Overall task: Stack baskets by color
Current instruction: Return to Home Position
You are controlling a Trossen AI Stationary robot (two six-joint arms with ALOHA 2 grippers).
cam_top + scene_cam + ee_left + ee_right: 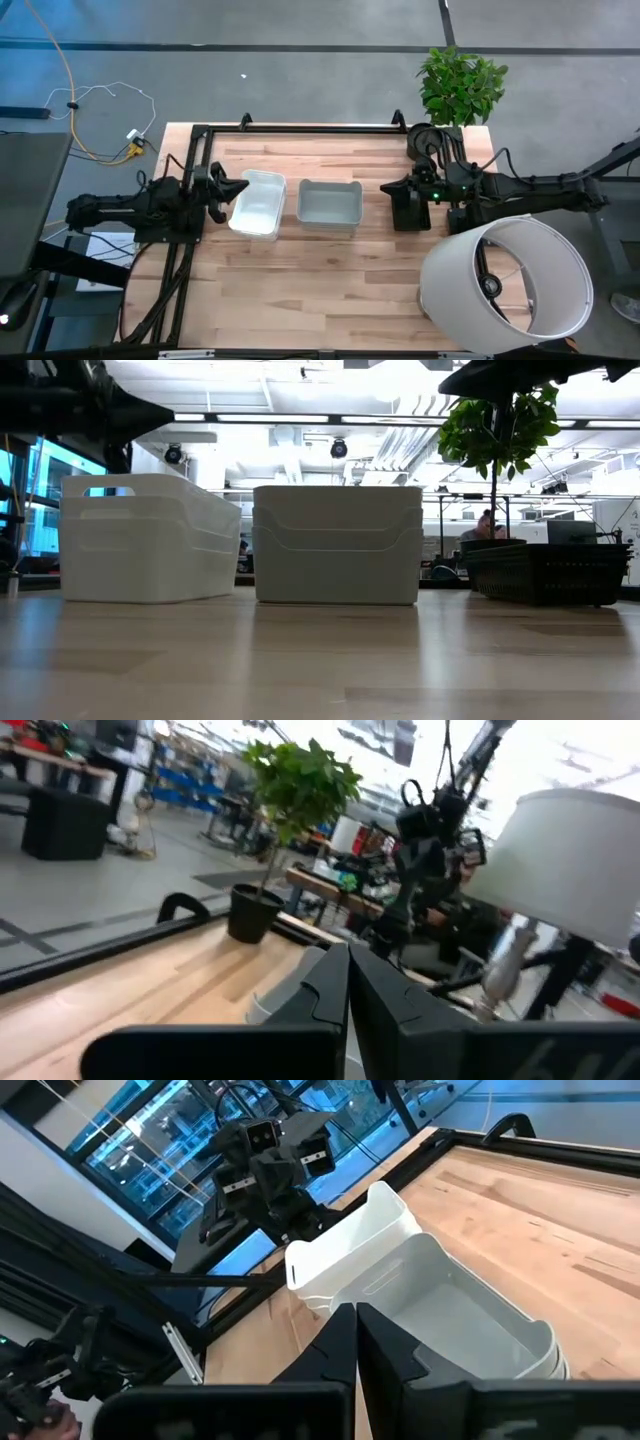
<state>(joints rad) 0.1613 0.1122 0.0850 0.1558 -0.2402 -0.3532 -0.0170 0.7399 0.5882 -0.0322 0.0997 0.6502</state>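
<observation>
Three stacks: white baskets (pixel 258 205), grey baskets (pixel 329 203) and black baskets (pixel 411 215) stand in one row across the middle of the table (pixel 300 290), each colour nested in its own pile.
White baskets: at the left end of the row, turned slightly askew, with a narrow gap to the grey pile.
Grey baskets: in the centre, square to the table edge, apart from both neighbours.
Black baskets: at the right end, a lower, slotted pile, partly covered from above by the right arm.
Left gripper (pixel 236 190): raised above the left rim of the white baskets and not touching them; its two fingers (pixel 325 995) are pressed together with nothing between them.
Right gripper (pixel 392 187): held high over the black baskets, pointing toward the grey pile; its fingers (pixel 338 1345) meet tip to tip and carry nothing.
Plant (pixel 461 85): in its dark pot at the far right corner of the table.
Lampshade (pixel 508 282): large and white, upright on its lamp base at the near right corner, well apart from the row.
</observation>
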